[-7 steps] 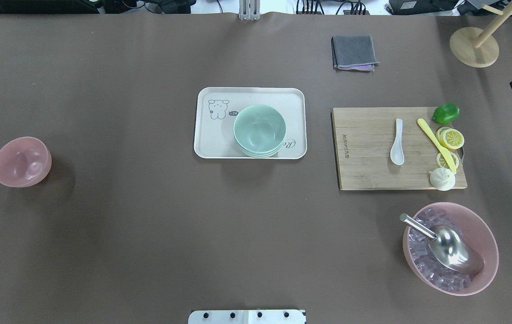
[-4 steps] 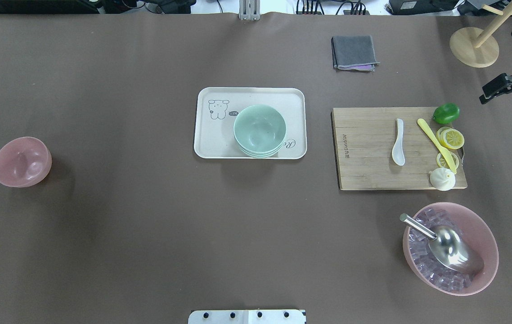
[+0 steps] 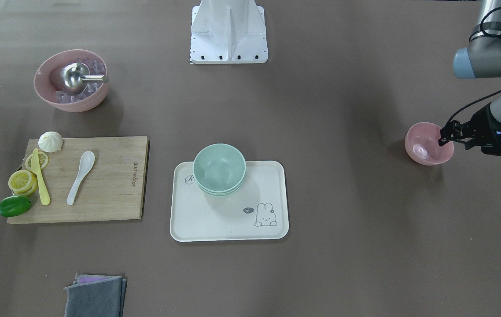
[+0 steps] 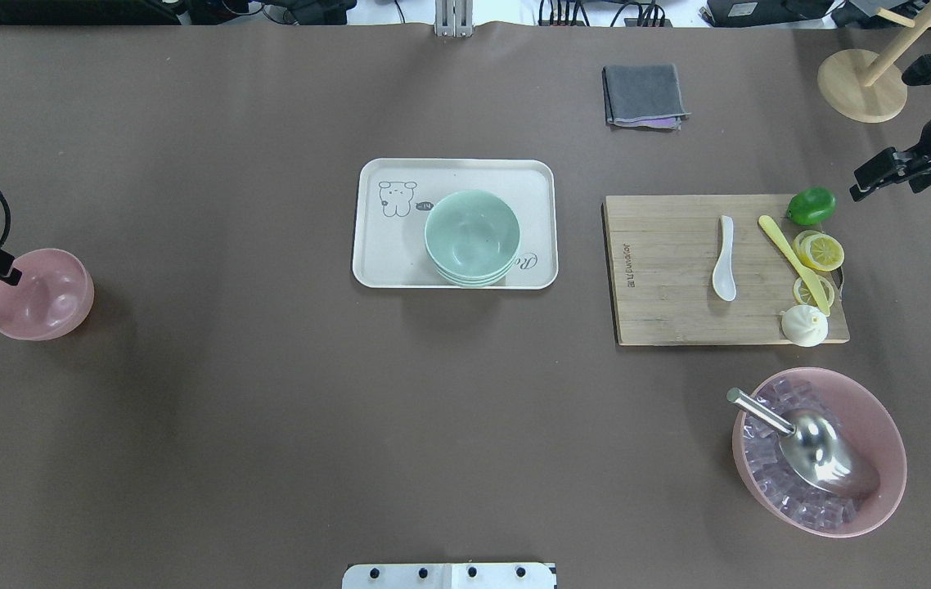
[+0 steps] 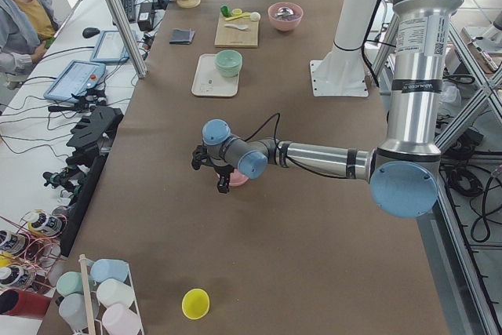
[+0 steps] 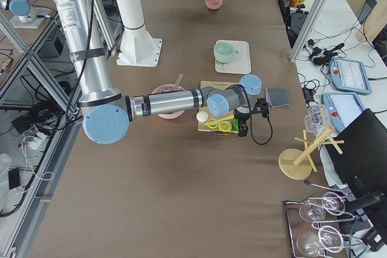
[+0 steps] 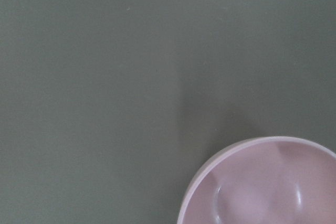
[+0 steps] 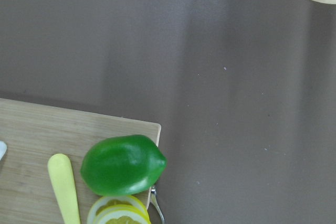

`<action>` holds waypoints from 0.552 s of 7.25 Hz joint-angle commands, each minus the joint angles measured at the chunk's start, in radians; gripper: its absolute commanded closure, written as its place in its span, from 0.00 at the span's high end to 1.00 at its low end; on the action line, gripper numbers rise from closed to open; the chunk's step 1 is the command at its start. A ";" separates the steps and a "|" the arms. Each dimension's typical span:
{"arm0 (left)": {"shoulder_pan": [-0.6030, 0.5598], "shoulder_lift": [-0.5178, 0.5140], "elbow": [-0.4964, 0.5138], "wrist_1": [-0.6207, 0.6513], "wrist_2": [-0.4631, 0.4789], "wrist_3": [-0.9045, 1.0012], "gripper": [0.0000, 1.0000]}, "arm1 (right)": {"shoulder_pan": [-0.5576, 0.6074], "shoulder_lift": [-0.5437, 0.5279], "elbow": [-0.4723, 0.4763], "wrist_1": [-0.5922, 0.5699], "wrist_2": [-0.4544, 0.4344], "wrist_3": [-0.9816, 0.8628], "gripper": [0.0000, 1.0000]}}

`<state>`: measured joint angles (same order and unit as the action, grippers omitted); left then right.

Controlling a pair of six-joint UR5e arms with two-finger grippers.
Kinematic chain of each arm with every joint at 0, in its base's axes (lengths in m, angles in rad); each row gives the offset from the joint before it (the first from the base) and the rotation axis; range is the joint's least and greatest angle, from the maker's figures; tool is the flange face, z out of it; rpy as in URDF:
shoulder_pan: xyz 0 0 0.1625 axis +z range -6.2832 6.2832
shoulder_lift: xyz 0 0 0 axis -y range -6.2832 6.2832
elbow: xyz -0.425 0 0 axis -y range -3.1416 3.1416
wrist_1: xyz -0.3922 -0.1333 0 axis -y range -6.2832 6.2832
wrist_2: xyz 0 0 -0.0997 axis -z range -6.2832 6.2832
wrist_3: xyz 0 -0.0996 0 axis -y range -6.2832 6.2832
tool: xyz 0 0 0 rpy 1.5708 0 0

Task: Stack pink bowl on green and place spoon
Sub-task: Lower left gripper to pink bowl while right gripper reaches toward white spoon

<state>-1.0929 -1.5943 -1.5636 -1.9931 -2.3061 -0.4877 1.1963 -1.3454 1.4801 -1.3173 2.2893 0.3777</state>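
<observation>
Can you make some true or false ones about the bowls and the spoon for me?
1. The spoon lies on the board. True.
2. The green bowls sit on the tray. True.
3. The left gripper is by the small pink bowl. True.
4. The small pink bowl is stacked in the green bowls. False: it stands alone on the table.
5. The big pink bowl holds lemons. False: it holds ice cubes and a scoop.
</observation>
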 commanded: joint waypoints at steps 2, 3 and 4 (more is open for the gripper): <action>0.028 0.000 0.011 -0.048 -0.009 -0.015 0.09 | -0.056 0.020 0.002 0.001 -0.001 0.050 1.00; 0.030 -0.003 0.007 -0.049 -0.012 -0.015 0.00 | -0.076 0.029 0.000 0.016 -0.004 0.096 1.00; 0.030 -0.028 -0.012 -0.036 -0.050 -0.017 0.00 | -0.076 0.029 0.003 0.036 -0.002 0.127 1.00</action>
<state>-1.0663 -1.6022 -1.5606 -2.0341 -2.3254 -0.5024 1.1307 -1.3209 1.4817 -1.3014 2.2874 0.4624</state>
